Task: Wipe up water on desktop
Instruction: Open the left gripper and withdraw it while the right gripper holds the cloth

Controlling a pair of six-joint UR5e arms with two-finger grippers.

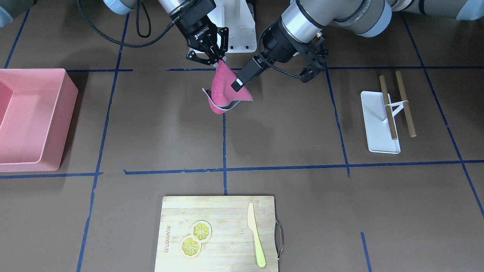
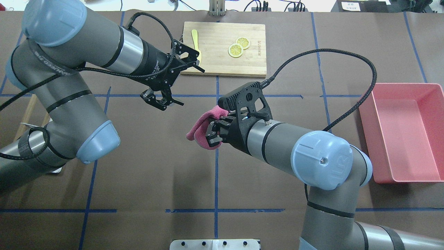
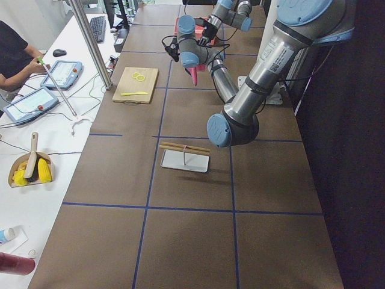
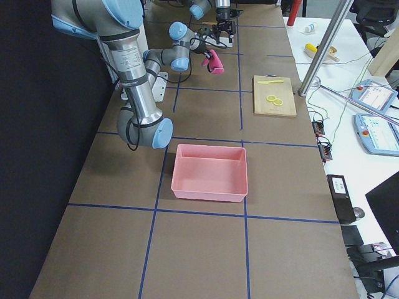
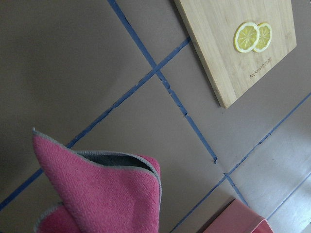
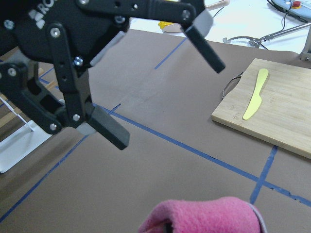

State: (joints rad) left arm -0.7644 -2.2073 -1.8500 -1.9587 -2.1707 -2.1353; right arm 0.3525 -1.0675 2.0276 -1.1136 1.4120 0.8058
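Note:
The desktop [image 1: 151, 124] is dark brown with blue tape lines; I see no water on it. My right gripper [image 1: 218, 62] is shut on the top of a pink cloth [image 1: 225, 92], which hangs folded over the centre tape line. It also shows in the overhead view [image 2: 199, 130], with my right gripper [image 2: 210, 133] at its right. My left gripper [image 1: 272, 81] is open and empty, close beside the cloth and apart from it in the overhead view [image 2: 193, 87]. The right wrist view shows the left gripper [image 6: 165, 99] open above the cloth [image 6: 209, 216]. The left wrist view shows the cloth [image 5: 97, 189].
A pink bin [image 1: 30, 117] stands at the robot's right. A bamboo cutting board [image 1: 219, 234] with lemon slices and a yellow knife lies at the far edge. A white tray [image 1: 378, 121] with two sticks lies at the robot's left.

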